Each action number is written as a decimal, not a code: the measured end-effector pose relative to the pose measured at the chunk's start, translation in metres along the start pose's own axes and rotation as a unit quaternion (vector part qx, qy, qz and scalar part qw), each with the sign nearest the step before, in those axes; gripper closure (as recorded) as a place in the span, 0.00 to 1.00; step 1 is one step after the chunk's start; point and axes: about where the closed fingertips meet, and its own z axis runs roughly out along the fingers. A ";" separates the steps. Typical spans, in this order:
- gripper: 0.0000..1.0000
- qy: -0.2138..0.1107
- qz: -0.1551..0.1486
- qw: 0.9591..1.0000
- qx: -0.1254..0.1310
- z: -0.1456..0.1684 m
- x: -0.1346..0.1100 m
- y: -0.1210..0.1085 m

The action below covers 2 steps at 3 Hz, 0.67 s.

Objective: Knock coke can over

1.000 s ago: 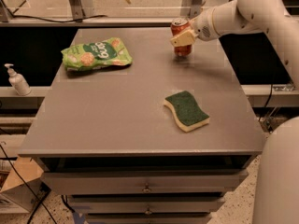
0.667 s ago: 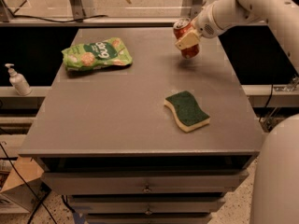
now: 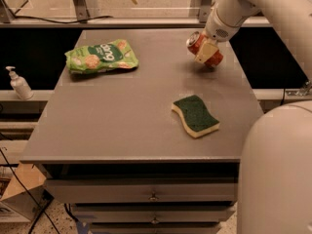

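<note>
The red coke can (image 3: 204, 47) is tilted over to the left at the far right of the grey table (image 3: 122, 116), its silver top pointing up-left. My gripper (image 3: 207, 50) is right against the can, with a pale finger (image 3: 204, 53) across the can's front. The white arm comes in from the upper right.
A green snack bag (image 3: 102, 56) lies at the far left of the table. A green and yellow sponge (image 3: 196, 115) lies at the right, nearer the front edge. A soap dispenser (image 3: 19, 84) stands on a ledge to the left. The robot's white body (image 3: 275, 174) fills the lower right.
The can has gone from upright to leaning far over to the left. The gripper has stayed on it and turned with it.
</note>
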 end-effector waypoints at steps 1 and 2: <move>0.39 0.016 -0.017 1.000 -0.020 0.003 0.005 0.007; 0.15 0.004 -0.033 0.997 -0.065 0.005 0.002 0.024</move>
